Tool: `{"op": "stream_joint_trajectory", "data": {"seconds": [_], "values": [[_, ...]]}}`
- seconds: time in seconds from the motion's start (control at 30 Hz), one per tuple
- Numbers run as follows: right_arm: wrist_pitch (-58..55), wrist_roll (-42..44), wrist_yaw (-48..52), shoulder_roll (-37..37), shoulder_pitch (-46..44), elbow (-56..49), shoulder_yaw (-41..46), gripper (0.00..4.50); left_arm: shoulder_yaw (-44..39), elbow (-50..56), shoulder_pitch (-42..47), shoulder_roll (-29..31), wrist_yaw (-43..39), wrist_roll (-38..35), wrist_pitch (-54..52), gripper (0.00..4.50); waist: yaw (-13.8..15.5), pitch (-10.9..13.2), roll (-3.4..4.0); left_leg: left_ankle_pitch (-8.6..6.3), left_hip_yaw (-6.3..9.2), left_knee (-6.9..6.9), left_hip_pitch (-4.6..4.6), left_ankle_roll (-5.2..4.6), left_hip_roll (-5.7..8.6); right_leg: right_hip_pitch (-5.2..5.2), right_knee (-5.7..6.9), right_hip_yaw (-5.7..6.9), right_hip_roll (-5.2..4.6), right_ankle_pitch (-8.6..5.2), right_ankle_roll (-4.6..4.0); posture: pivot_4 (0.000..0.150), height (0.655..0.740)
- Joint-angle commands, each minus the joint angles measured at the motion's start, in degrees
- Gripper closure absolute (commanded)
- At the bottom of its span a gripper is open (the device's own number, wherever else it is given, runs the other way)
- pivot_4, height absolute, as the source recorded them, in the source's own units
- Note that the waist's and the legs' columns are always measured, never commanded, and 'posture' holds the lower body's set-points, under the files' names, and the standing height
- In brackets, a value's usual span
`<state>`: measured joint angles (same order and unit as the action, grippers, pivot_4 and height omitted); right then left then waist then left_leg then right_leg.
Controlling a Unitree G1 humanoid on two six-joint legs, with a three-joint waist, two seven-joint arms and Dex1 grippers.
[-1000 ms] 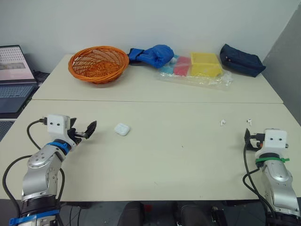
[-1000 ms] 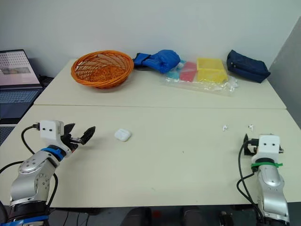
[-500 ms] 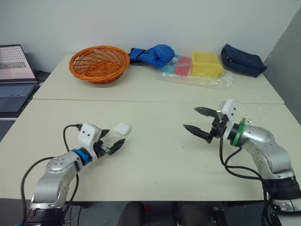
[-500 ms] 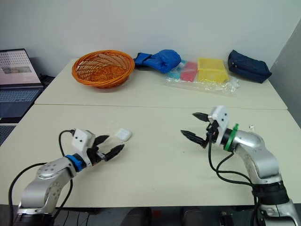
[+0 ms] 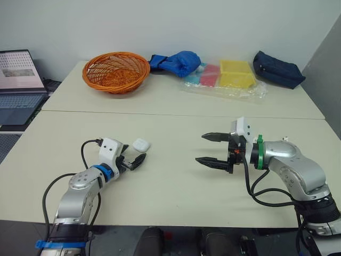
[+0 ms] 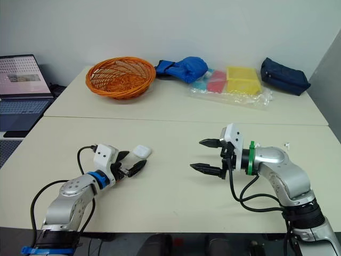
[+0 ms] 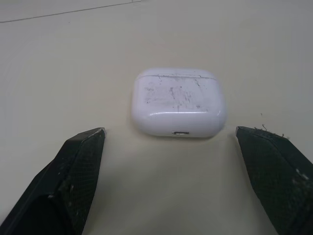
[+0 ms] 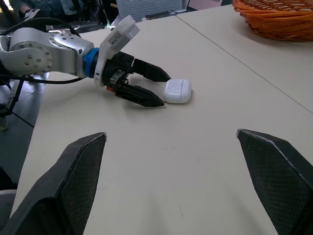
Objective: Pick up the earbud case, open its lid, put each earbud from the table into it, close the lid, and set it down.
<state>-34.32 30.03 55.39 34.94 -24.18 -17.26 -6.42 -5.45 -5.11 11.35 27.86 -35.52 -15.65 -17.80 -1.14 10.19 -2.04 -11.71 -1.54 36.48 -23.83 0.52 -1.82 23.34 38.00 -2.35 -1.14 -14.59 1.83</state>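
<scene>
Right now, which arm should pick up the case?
Left. The left end effector is open right beside the case, which lies closed on the table just ahead of it. The right end effector, also open, is farther off, mid-table.

Two tables: far table (image 5: 160, 100) and near table (image 5: 170, 184). Two grippers: left gripper (image 6: 133, 160) and right gripper (image 5: 200, 148). One earbud case (image 5: 140, 144), two earbuds (image 6: 287, 144), one basket (image 5: 114, 85), one laptop (image 5: 18, 80), one navy pouch (image 5: 278, 68), one blue bundle (image 5: 176, 62).
</scene>
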Motion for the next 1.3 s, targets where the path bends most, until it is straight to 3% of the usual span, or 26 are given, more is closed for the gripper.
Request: {"op": "stream_joint_trajectory", "data": {"seconds": [0.03, 0.27, 0.37, 0.5, 0.83, 1.13, 1.3], "values": [[-0.3, 0.7, 0.7, 0.3, -1.8, -1.8, 0.3, 0.0, 2.1, -3.7, 2.0, -0.7, -0.9, 1.9, 2.0, 0.02, 0.0, 0.0, 0.0, 0.01, -0.01, 0.01, 0.0, -0.01, 0.0, 0.0, 0.0, -0.01, 0.0, -0.01, -0.01, 0.15, 0.74], [-0.9, 0.9, 0.6, 0.6, -2.2, -2.2, 0.7, 0.0, 2.8, -5.4, 3.5, -1.1, -2.2, 2.5, 3.5, 0.02, 0.3, 0.0, 0.0, 0.01, -0.05, 0.08, -0.02, -0.02, 0.0, -0.02, -0.02, -0.02, -0.08, 0.06, 0.03, 0.15, 0.74], [-1.1, 0.9, 0.1, 0.6, -2.1, -2.2, 1.0, 0.0, 2.8, -4.7, 3.5, -1.1, -2.6, 2.3, 2.8, 0.6, 0.3, 0.0, 0.0, 0.01, -0.04, 0.08, -0.03, -0.02, -0.01, -0.02, -0.03, -0.01, -0.1, 0.15, 0.17, 0.15, 0.74], [-1.0, 0.8, -0.3, 0.5, -1.9, -2.2, 1.2, 0.0, 2.8, -3.9, 3.1, -1.1, -2.8, 2.3, 2.8, 1.76, 0.3, 0.0, 0.0, 0.01, -0.08, 0.07, -0.04, -0.02, -0.01, -0.02, -0.07, -0.03, -0.12, 0.15, 0.17, 0.15, 0.74], [-0.8, 0.5, -1.5, 0.4, -2.2, -0.8, 2.3, 0.0, 3.0, -4.5, 6.0, 1.5, -4.3, 5.5, 10.1, 1.76, 0.4, 0.0, -0.01, 0.01, -0.06, 0.06, -0.09, -0.01, -0.03, 0.0, -0.11, 0.0, -0.15, 0.15, 0.15, 0.15, 0.74], [-11.3, 3.3, -6.4, -0.9, -7.8, 2.6, 3.3, 0.0, 7.9, -12.2, 19.2, 5.7, -17.1, 9.9, 43.4, 1.76, 0.8, 0.0, -0.03, 0.0, -0.21, 0.01, -0.27, -0.01, -0.05, 0.19, -0.21, -0.06, -0.14, 0.21, -0.11, 0.15, 0.74], [-22.1, 9.0, -11.1, -4.8, -12.1, 4.7, 5.8, 0.0, 12.2, -24.0, 26.8, 6.7, -16.6, 18.3, 73.0, 1.76, 0.8, 0.0, -0.03, -0.02, -0.25, -0.1, -0.61, -0.03, -0.04, 0.58, -0.18, -0.01, -0.02, 0.28, 0.02, 0.15, 0.74]]}}
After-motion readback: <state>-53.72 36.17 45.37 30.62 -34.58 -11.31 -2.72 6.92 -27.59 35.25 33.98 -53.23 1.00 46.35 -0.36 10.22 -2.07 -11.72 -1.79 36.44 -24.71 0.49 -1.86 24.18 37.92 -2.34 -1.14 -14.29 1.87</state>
